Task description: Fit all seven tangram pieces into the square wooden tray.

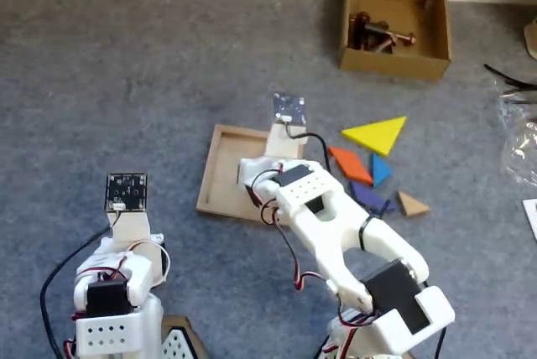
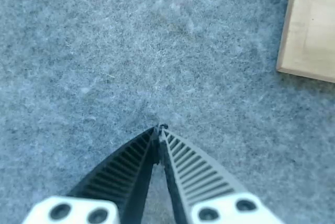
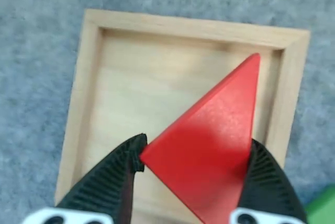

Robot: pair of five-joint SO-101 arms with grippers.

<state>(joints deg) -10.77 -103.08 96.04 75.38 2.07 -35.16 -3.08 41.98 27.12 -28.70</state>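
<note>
The square wooden tray (image 1: 220, 170) lies on the grey carpet, and its inside (image 3: 157, 88) is bare wood. My right gripper (image 3: 196, 148) hangs over it, shut on a large red triangle (image 3: 212, 145) that is tilted above the tray's floor. To the right of the tray lie a yellow triangle (image 1: 376, 134), an orange parallelogram (image 1: 350, 163), a blue triangle (image 1: 380, 169), a purple piece (image 1: 369, 198) and a small tan triangle (image 1: 411, 204). A green piece (image 3: 322, 205) peeks in beside the tray. My left gripper (image 2: 158, 129) is shut and holds nothing, over carpet left of the tray's edge (image 2: 311, 25).
A cardboard box (image 1: 394, 23) with metal and wooden odds stands at the back right. Clear plastic (image 1: 520, 149) and dark cables (image 1: 508, 82) lie at the right edge. Open carpet stretches left of and behind the tray.
</note>
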